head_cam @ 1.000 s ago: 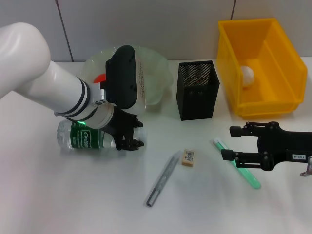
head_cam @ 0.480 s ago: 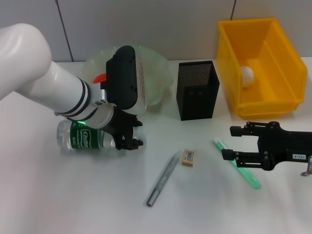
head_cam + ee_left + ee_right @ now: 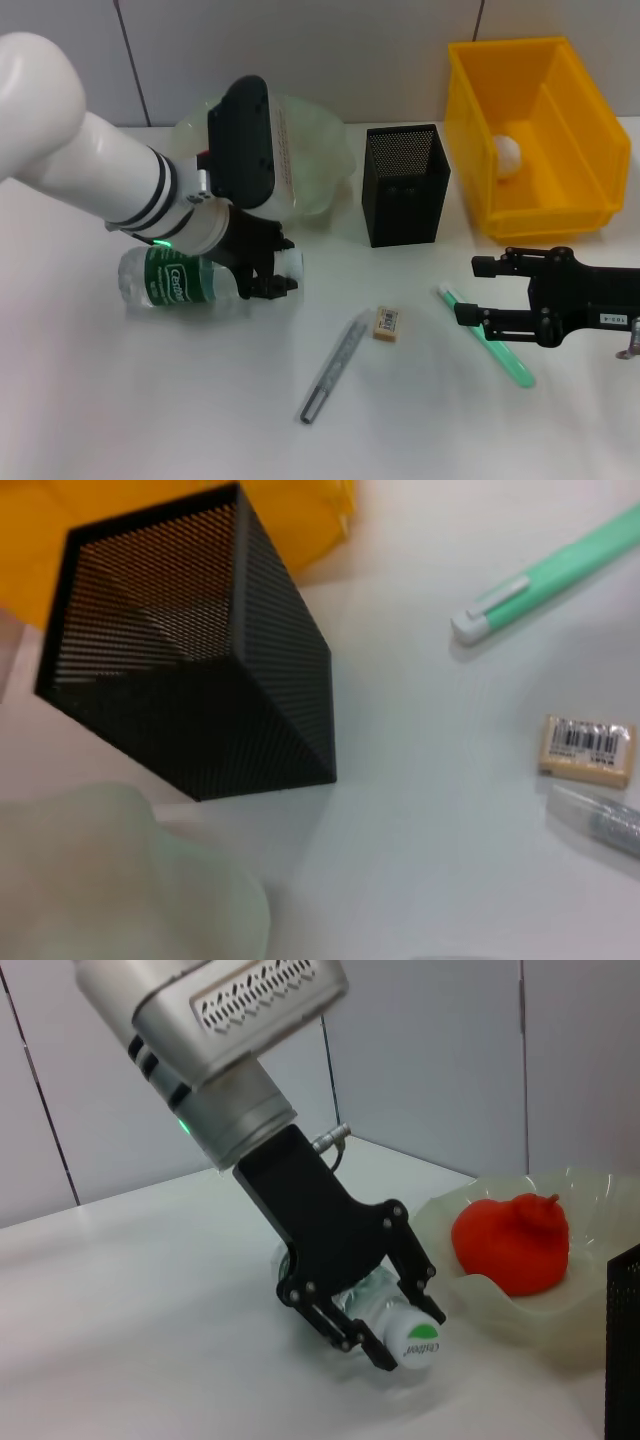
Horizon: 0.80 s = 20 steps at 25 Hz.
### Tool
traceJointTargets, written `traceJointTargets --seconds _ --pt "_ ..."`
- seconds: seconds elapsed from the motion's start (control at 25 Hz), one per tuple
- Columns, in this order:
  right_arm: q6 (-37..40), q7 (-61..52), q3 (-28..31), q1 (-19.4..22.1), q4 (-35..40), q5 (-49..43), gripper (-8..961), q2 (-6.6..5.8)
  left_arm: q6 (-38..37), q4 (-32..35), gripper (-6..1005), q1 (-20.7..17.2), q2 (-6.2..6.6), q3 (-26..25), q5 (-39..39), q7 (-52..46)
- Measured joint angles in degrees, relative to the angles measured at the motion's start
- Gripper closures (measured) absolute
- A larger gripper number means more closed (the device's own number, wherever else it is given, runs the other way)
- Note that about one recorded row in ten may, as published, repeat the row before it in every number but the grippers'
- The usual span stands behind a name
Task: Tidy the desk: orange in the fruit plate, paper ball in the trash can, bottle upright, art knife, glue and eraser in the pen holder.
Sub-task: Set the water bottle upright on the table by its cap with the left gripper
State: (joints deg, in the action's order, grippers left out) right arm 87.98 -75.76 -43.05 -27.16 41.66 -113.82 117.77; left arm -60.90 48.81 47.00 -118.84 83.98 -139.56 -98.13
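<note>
Left claw (image 3: 272,283): mine, clamped on the neck end of the bottle (image 3: 185,282), fingers (image 3: 345,1325) on either side just behind the cap.
Right claw (image 3: 483,292): mine, jaws spread wide and holding nothing, low over the desk (image 3: 150,400) above the glue (image 3: 486,336).
Bin (image 3: 540,135): yellow, far right on the desk, paper ball (image 3: 508,153) inside.
Plate (image 3: 310,160): pale green, far side of the desk, partly behind my left arm; the right wrist view shows a red fruit (image 3: 510,1243) in it.
Holder (image 3: 405,184): black mesh, upright, between plate and bin.
Bottle: lying on its side on the desk in front of the plate, green label up, cap toward the holder.
Knife (image 3: 334,366): grey, flat on the desk, near side of the holder.
Glue: green stick, flat, under my right claw.
Eraser (image 3: 388,322): beige, just beside the knife's far tip.
</note>
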Motion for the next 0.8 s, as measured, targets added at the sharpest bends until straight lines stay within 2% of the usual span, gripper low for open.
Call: traceJointTargets --seconds 0.24,0.56,0.6,0.8 --pt "0.0 0.0 0.0 0.0 0.0 0.0 261 0.01 -4.6 7.7 550 -3.1 0.30 -3.1 0.2 -2.9" --pt "0.0 0.1 0.0 0.0 0.0 0.0 262 0.12 -11.6 10.2 550 -3.3 0.40 -10.7 1.9 -3.0" --pt "0.1 0.1 0.0 0.0 0.0 0.0 262 0.17 -14.8 10.9 550 -3.4 0.49 -14.8 3.0 -2.6" --pt "0.2 0.2 0.0 -0.1 0.0 0.0 263 0.19 -18.0 11.4 549 -3.4 0.69 -20.8 3.8 -2.2"
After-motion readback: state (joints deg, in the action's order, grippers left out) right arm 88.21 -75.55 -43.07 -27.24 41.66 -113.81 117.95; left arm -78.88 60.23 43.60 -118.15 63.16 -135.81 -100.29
